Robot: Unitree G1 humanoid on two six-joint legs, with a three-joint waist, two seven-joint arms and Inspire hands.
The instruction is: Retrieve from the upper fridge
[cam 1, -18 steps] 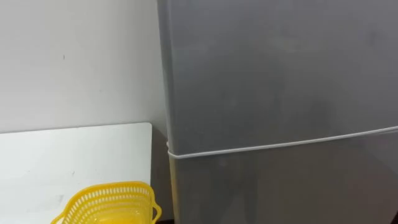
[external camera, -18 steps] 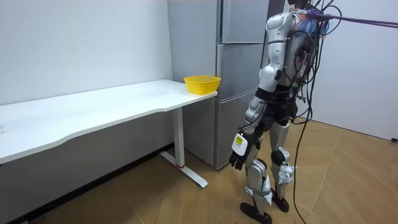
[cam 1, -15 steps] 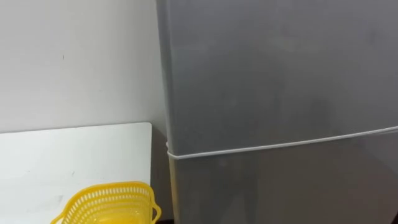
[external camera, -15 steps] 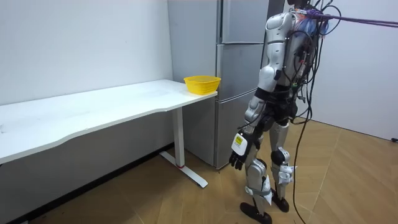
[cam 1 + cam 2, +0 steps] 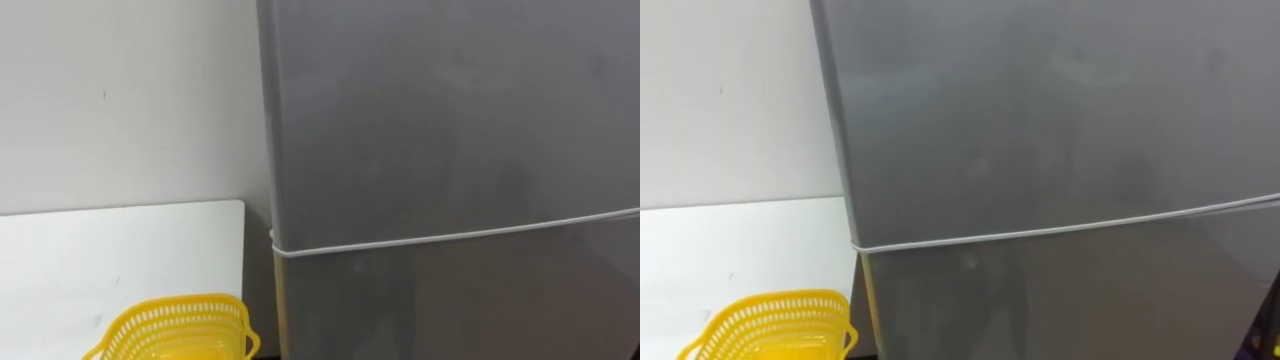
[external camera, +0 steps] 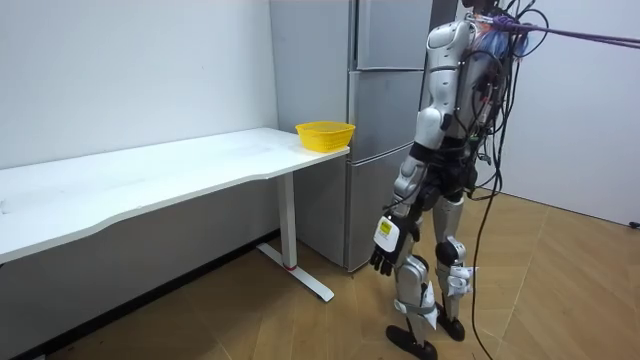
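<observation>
Standing as before in front of the closed fridge [image 6: 375, 110], left hand [image 6: 384, 244] hanging low, relaxed and empty. Still to open the upper door [image 5: 450, 120].

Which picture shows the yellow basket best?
The room view: the whole yellow plastic mesh basket sits on the white table's end beside the grey fridge. Both eye views cut its lower part off.

A bare test room dressed as a kitchen — tall grey fridge [image 6: 378, 130], long white table [image 6: 150, 185] bearing a yellow basket [image 6: 324, 134] — blank walls [image 6: 130, 70], wood-plank floor [image 6: 560, 290].
</observation>
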